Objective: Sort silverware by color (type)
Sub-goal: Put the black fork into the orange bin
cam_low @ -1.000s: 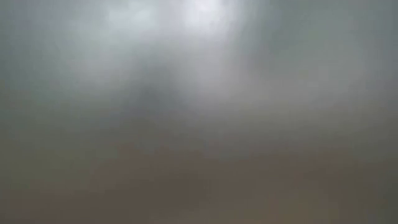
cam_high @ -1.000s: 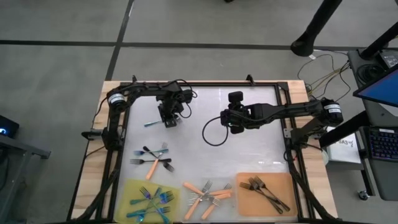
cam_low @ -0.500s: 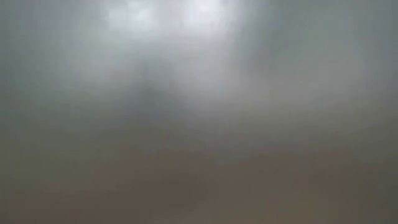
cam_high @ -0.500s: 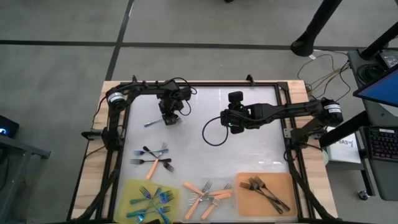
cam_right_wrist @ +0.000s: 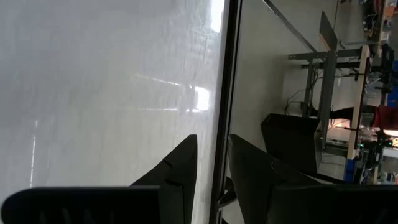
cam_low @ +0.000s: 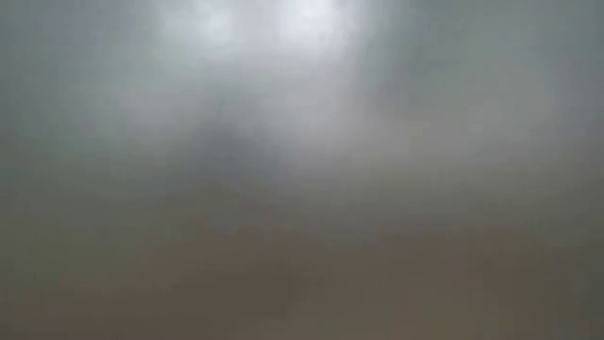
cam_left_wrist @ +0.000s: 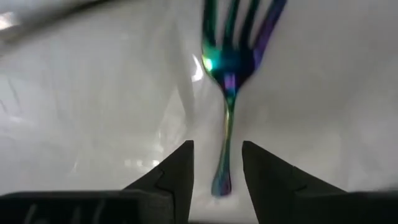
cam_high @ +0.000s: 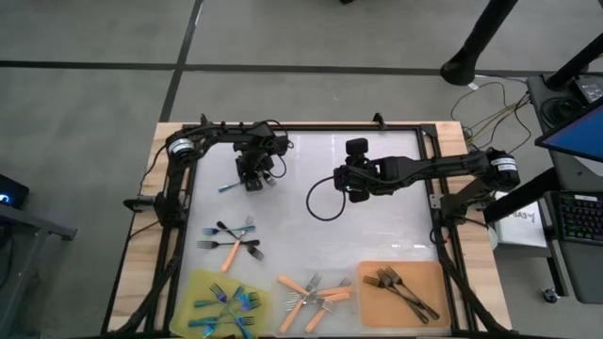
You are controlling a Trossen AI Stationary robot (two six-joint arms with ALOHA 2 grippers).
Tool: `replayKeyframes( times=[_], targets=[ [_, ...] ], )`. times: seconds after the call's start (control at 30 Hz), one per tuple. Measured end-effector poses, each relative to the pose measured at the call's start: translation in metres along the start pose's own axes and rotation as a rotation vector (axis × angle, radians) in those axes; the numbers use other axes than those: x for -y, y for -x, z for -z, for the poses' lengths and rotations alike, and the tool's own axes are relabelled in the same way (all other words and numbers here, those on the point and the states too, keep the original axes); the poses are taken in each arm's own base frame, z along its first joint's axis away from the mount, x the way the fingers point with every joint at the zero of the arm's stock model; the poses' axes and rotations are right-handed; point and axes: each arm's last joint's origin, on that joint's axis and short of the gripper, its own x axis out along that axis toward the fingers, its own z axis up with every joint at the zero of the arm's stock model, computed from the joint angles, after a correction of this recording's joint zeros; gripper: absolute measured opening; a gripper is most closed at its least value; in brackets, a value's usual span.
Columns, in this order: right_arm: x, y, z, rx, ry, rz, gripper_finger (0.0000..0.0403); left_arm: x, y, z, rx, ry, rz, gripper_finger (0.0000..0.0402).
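The left gripper (cam_left_wrist: 217, 171) stood low over the white table top (cam_high: 377, 235) near its far left corner, its fingers (cam_left_wrist: 177, 171) parted on either side of the handle end of an iridescent blue-teal fork (cam_left_wrist: 229, 68), not pinching it; whether they touched the handle was hard to tell. The fork's tines ran out of the left wrist view. From above, only part of that fork (cam_high: 229, 186) showed beside the gripper (cam_high: 252, 181). The right gripper (cam_high: 356, 185) hovered mid-table holding nothing, fingers (cam_right_wrist: 177, 171) slightly apart. Nearer the front lay a mixed cluster (cam_high: 231, 237), blue-teal forks on a yellow mat (cam_high: 200, 287), orange-handled forks (cam_high: 311, 294) on the bare table, and dark forks (cam_high: 400, 285) on an orange mat (cam_high: 372, 306). The low view was wholly blurred.
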Motion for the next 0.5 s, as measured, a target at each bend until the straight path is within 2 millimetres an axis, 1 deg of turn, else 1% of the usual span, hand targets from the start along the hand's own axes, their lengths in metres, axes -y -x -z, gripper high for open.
replayKeyframes(
  times=[0.07,0.2,0.37,0.5],
  targets=[
    [0.000,0.000,0.000,0.000,0.000,0.000,0.0082,0.000,-0.002,-0.001,-0.053,-0.021,0.011,0.0115],
    [0.000,0.000,0.000,0.000,0.000,0.000,0.0082,-0.001,-0.001,-0.006,-0.088,-0.040,0.020,0.0114],
    [0.000,0.000,0.000,0.000,0.000,0.000,0.0082,-0.003,0.004,-0.007,-0.109,-0.063,0.027,0.0114],
    [0.000,0.000,0.000,0.000,0.000,0.000,0.0082,-0.004,0.009,-0.011,-0.087,-0.062,0.023,0.0114]
  ],
)
